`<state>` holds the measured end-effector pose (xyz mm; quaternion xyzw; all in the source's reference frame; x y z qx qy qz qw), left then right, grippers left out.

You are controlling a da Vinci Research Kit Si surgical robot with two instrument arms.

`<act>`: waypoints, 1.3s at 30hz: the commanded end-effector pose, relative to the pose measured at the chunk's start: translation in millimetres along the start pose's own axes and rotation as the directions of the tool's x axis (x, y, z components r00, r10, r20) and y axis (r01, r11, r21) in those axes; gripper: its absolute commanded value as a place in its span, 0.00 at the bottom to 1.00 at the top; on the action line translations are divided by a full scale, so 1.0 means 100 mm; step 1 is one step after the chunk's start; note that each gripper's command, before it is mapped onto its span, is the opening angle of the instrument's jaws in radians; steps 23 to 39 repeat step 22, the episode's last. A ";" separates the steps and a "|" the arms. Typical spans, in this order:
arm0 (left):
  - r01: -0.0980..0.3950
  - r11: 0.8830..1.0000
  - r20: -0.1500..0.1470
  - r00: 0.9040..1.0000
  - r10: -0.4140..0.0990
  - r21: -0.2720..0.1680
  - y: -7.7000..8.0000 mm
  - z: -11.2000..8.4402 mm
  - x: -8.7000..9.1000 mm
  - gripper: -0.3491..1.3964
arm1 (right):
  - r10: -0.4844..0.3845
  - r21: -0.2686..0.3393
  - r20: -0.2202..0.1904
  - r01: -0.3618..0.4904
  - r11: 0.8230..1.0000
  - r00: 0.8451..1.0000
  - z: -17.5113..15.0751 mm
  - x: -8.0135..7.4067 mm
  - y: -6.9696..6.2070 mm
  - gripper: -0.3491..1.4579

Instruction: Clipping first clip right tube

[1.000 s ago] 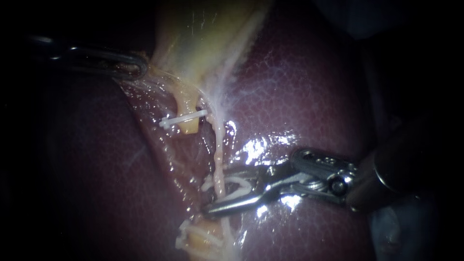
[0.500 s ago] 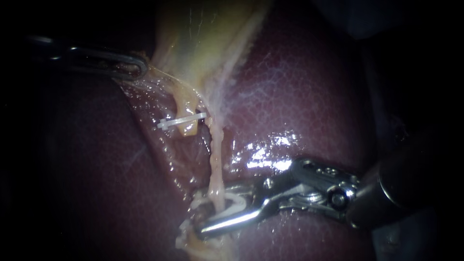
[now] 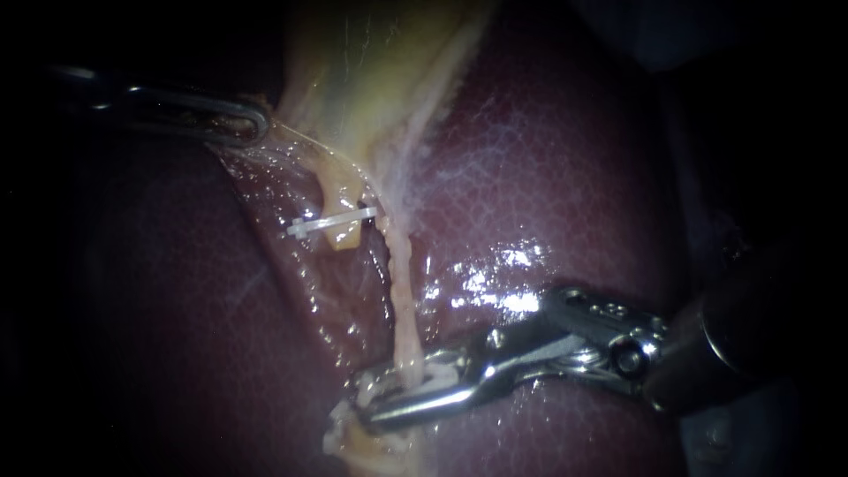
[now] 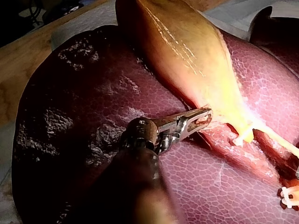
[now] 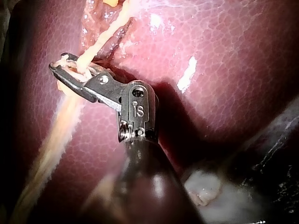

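Nearest to you, the slender metal right instrument (image 3: pixel 380 405) comes in from the right. Its jaws are pressed nearly together on a white clip (image 3: pixel 433 378), and that clip straddles the right tube (image 3: pixel 402 300), a thin pale cord running up over the dark red, glistening liver (image 3: pixel 548 159). The right wrist view confirms that the tube passes between the jaws near their tips.

Further back and just left of the tube, a short yellow stump (image 3: pixel 340 190) carries a second white clip (image 3: pixel 329 223) set crosswise.

Farthest, the dark left instrument (image 3: pixel 252 124) has its jaws closed on the edge of the yellow-green gallbladder (image 3: pixel 371 71) near its narrow end, and the tissue there tents toward the jaws.
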<state>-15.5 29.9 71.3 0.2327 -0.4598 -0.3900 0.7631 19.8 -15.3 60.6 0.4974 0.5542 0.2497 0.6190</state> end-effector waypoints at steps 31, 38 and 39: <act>0.000 1.000 0.000 1.000 0.000 0.000 0.000 0.000 0.000 0.00 | -0.004 0.023 0.011 0.004 1.000 1.000 -0.001 -0.001 0.007 0.00; 0.000 1.000 0.000 1.000 0.000 0.000 0.000 0.000 0.000 0.00 | -0.004 0.023 0.011 0.004 1.000 1.000 -0.001 -0.001 0.007 0.00; 0.000 1.000 0.000 1.000 0.000 0.000 0.000 0.000 0.000 0.00 | -0.004 0.023 0.011 0.004 1.000 1.000 -0.001 -0.001 0.007 0.00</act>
